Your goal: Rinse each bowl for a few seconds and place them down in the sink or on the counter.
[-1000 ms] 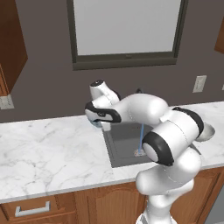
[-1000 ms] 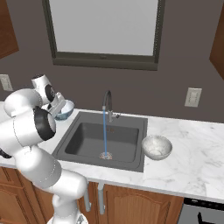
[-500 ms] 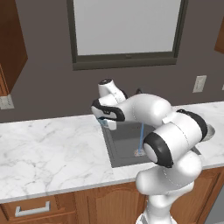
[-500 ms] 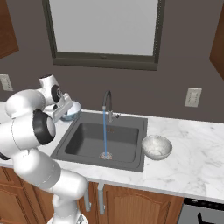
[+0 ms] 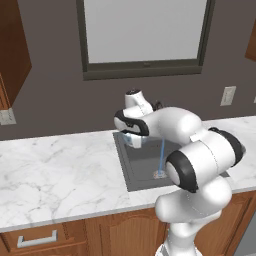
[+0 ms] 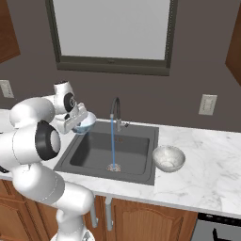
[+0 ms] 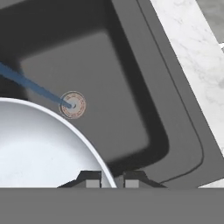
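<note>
**Blue bowl held at the sink's edge, water stream off to one side**

The sink [image 6: 143, 141] is a dark recessed basin set in the white marble table [image 6: 202, 169], and the jaws hang over its left rim with the whole basin spreading out below and to the right of them. The gooseneck faucet [image 6: 114, 110] stands at the back rim, and the blue water stream [image 6: 112, 143] falls from it straight to the round drain [image 7: 72, 105]. In the hand view that stream slants in from the left and ends at the drain, just past the bowl's rim without touching it.

The gripper [image 7: 112, 178] has its jaws clamped on the rim of the light blue bowl [image 6: 85, 125], one tip either side of the white inner wall; the bowl sits upright, open side up, reaching away from the jaws toward the stream. The coming move likely turns on carrying it rightward from the jaws until the water lands inside.

The speckled grey-white bowl [image 6: 168, 158] rests on the table just beyond the sink's right rim, well apart from the jaws.
</note>
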